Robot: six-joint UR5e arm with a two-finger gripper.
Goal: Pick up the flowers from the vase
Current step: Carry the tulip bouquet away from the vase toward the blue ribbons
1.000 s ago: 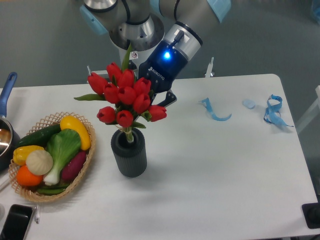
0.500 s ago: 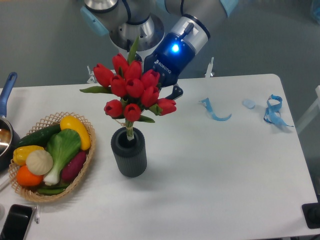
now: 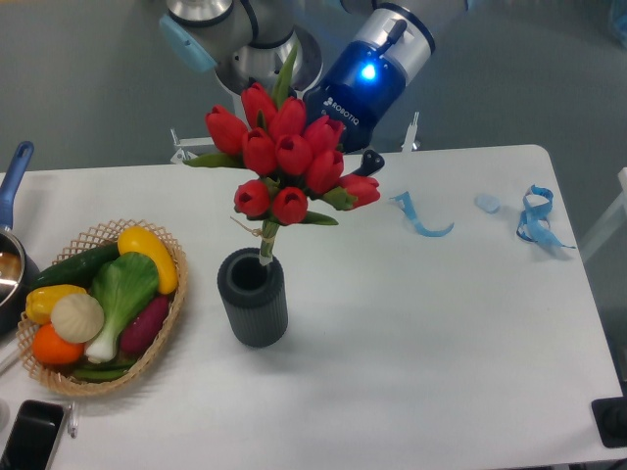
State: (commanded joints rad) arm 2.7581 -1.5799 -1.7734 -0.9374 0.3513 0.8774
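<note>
The flowers point(image 3: 287, 157), a bunch of red tulip buds with green leaves, hang tilted above the vase point(image 3: 254, 297). Their tied stem end is level with the vase's mouth or just inside it. The vase is a short dark grey ribbed cylinder standing upright on the white table. My gripper point(image 3: 345, 178) reaches in from the upper right behind the bunch and is shut on the flowers. Its fingers are mostly hidden by the buds; only one dark fingertip point(image 3: 370, 161) shows at the bunch's right side.
A wicker basket point(image 3: 167, 323) with toy vegetables sits left of the vase. A blue-handled pot point(image 3: 12, 245) is at the left edge and a black phone point(image 3: 29, 436) at the front left. Blue ribbon scraps point(image 3: 421, 217) point(image 3: 535, 217) lie at the right.
The gripper has risen and shifted right with the flowers. The stems have slid up out of the vase until only their tip is at the mouth. The vase has stayed put.
</note>
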